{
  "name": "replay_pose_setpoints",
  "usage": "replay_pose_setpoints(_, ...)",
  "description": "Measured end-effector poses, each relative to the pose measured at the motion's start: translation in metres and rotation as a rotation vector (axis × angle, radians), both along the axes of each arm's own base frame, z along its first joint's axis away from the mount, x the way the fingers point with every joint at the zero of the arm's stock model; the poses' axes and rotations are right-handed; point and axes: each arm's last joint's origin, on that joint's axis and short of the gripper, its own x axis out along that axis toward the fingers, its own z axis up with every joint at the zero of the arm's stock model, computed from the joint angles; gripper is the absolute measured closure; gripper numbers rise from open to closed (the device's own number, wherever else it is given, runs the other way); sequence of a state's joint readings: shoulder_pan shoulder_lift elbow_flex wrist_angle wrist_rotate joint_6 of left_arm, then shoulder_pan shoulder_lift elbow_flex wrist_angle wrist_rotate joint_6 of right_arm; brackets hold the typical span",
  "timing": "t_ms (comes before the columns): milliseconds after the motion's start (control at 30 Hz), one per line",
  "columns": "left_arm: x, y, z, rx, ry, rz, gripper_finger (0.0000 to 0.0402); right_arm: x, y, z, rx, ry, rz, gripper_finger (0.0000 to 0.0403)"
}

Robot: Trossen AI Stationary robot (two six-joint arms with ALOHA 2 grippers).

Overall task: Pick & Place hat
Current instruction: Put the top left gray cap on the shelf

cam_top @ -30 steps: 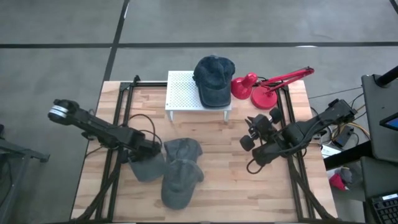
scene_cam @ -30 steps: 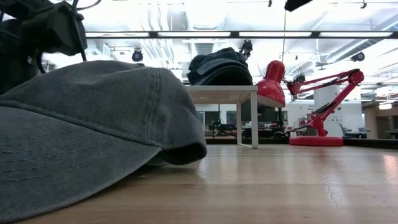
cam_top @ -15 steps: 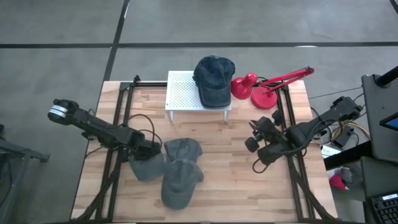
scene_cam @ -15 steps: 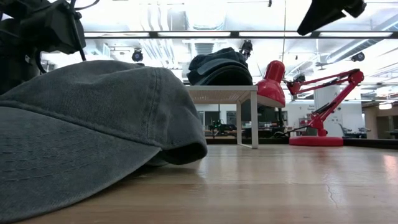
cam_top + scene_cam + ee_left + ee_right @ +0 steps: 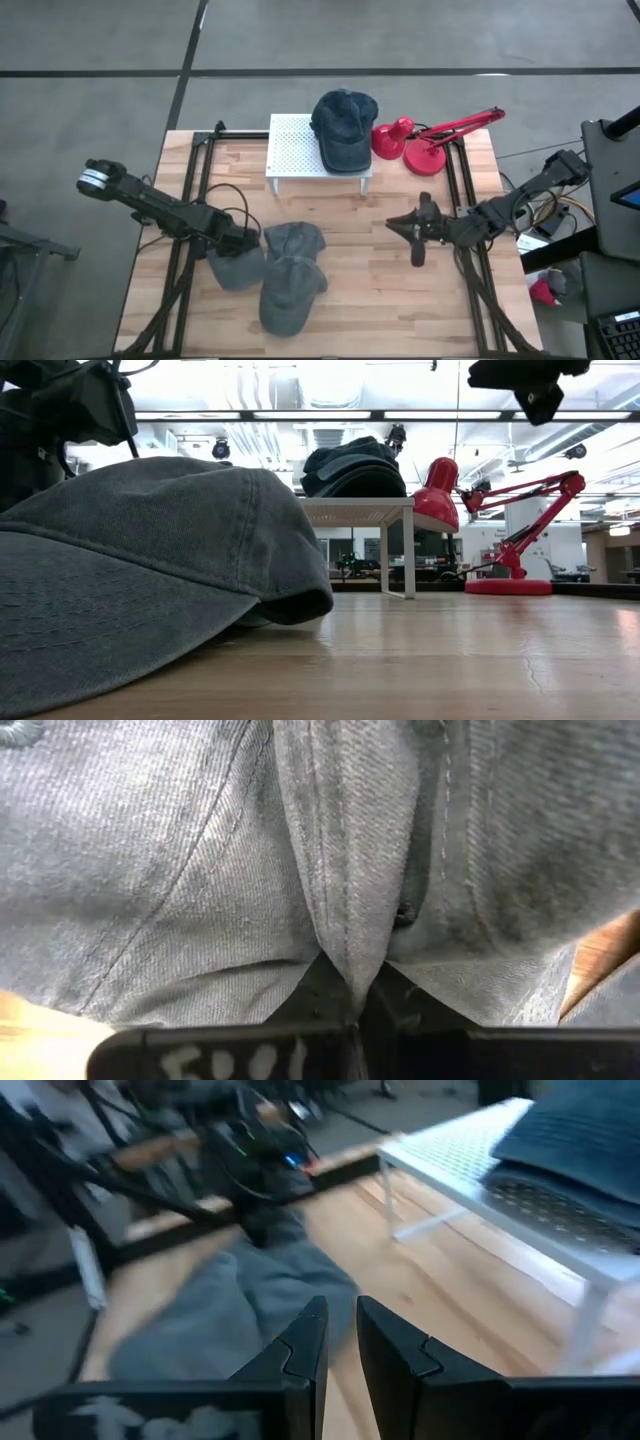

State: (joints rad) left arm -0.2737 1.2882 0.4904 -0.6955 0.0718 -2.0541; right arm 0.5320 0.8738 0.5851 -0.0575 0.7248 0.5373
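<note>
Wooden table (image 5: 350, 290): butcher-block top, bearing all items listed below.

White perforated stand (image 5: 290, 145): sits at the far edge of the table, centre. 1 dark blue hat (image 5: 343, 128) lies on its right half, overhanging the stand's edge nearest the lamp.

Grey hats: 3 lie on the table's near left portion. The first grey hat (image 5: 292, 243) sits nearer the stand; the second grey hat (image 5: 288, 298) lies just in front of it, overlapping its edge. In the low view the nearer hat fills the left foreground, brim resting on the wood.

Red desk lamp (image 5: 428, 140): stands at the far right corner, just beside the stand, shade close to the blue hat.

Left gripper (image 5: 250, 240): low over the third grey hat. The left wrist view shows its fingers pressed together on a raised fold of grey fabric, pinching it.

Right gripper (image 5: 418, 243): above the table's right-centre, well apart from all hats, holding nothing. Its fingers (image 5: 300, 1355) stand nearly together with only a narrow gap between them.
</note>
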Motion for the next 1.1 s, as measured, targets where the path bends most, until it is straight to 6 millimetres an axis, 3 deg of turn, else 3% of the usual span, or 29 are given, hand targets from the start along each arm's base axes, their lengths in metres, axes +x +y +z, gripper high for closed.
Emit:
replay_pose_setpoints(233, 0.004, 0.001, 0.007, 0.042, -0.059, -0.043, 0.04, -0.008, -0.005, -0.02, 0.025, -0.066, 0.007, 0.0351)
replay_pose_setpoints(433, 0.007, 0.0, 0.028, 0.084, -0.066, -0.068, 0.0401, -0.01, -0.006, -0.025, 0.017, -0.054, 0.005, 0.0351)
replay_pose_setpoints(700, 0.011, -0.003, 0.08, 0.135, 0.03, -0.135, 0.0401, -0.01, -0.006, -0.026, 0.014, -0.049, 0.004, 0.0351)
replay_pose_setpoints(1100, 0.026, -0.009, 0.155, 0.267, -0.144, -0.14, 0.0401, -0.01, -0.006, -0.026, 0.012, -0.045, 0.004, 0.0351)
